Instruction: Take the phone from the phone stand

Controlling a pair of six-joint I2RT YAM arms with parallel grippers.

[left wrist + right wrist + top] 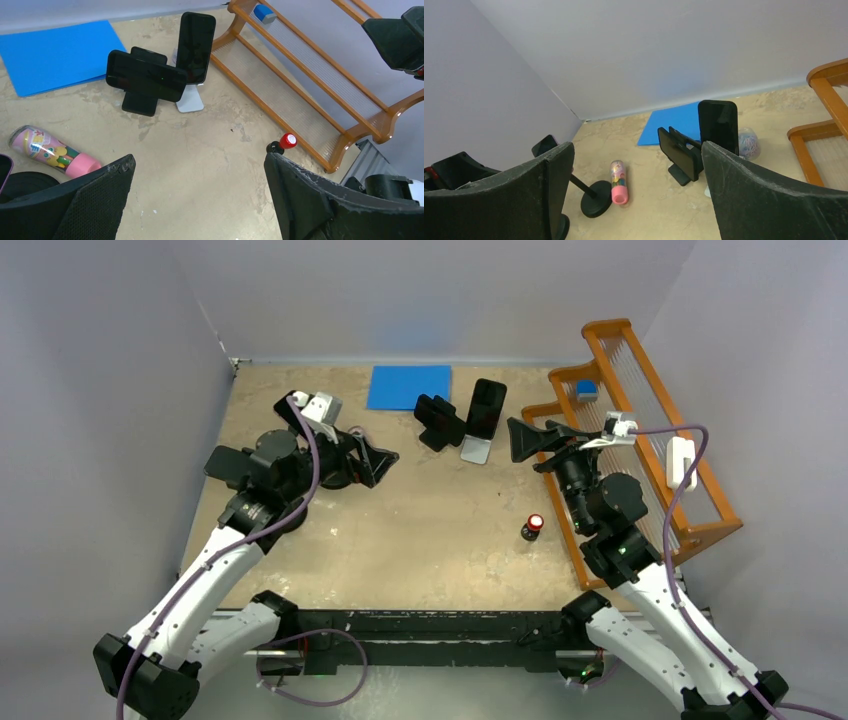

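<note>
The upright phone (486, 407) stands tall on its silver stand (476, 450), just left of the open right pincer (514, 440); the left pincer (376, 464), also open, is farther.

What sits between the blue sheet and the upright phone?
A second phone, sideways on a black stand, between blue sheet and upright phone; the left wrist view shows it.
</note>
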